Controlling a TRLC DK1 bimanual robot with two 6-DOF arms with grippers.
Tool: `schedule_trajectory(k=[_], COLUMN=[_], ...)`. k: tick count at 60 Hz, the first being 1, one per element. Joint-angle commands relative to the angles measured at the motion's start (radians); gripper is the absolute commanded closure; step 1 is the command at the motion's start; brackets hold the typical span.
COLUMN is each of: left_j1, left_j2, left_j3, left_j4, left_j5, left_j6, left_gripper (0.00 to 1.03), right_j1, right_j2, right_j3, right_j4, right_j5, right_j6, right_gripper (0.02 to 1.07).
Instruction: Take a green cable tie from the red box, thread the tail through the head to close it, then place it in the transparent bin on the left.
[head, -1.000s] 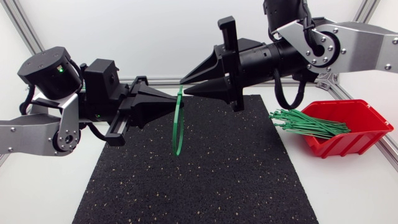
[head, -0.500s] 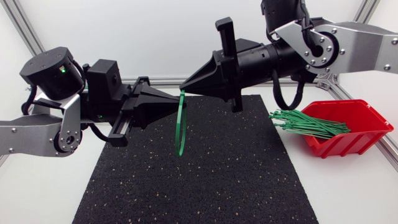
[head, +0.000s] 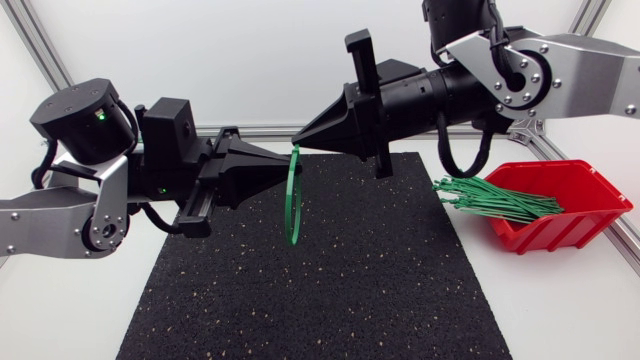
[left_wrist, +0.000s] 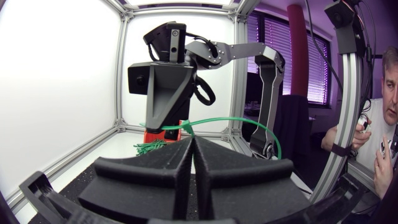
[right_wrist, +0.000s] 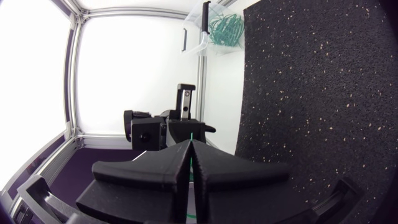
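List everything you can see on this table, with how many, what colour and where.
looped cable tie: one, green, held above the mat between both grippers
loose cable ties: a bundle, too many to count, green, sticking out of the red box
red box: one, red, on the table to the right of the mat
transparent bin: one, clear, beside the mat's edge, ahead of the right gripper
closed ties: several, green, inside the bin
mat: one, black and speckled, mid-table
table: one, white
left gripper: one, black, shut on the loop
right gripper: one, black, shut on the loop's top
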Motion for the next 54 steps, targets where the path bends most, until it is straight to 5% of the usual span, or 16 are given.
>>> schedule_trajectory(k=[1, 26, 36, 45, 54], left_j1=[-0.043, -0.060, -0.050, -0.026, 0.006], left_j2=[-0.038, -0.059, -0.056, -0.033, 0.011], left_j3=[-0.034, -0.034, -0.009, 0.035, 0.111], left_j4=[0.000, -0.038, -0.069, -0.147, -0.274], left_j5=[0.054, 0.053, 0.053, 0.038, -0.005], left_j6=[0.016, 0.016, 0.016, 0.015, 0.016], left_gripper=[1.00, 1.00, 1.00, 1.00, 1.00], right_j1=[-0.026, -0.012, 0.015, 0.009, -0.025], right_j2=[-0.013, -0.028, -0.031, -0.057, -0.060], right_j3=[-0.026, -0.051, -0.051, -0.028, 0.007], right_j4=[0.044, 0.077, 0.057, 0.023, -0.049], right_j5=[0.093, 0.196, 0.151, 0.099, 0.254], right_j6=[-0.010, -0.021, -0.026, -0.024, -0.122], right_gripper=[1.01, 1.01, 1.00, 0.41, 0.18])
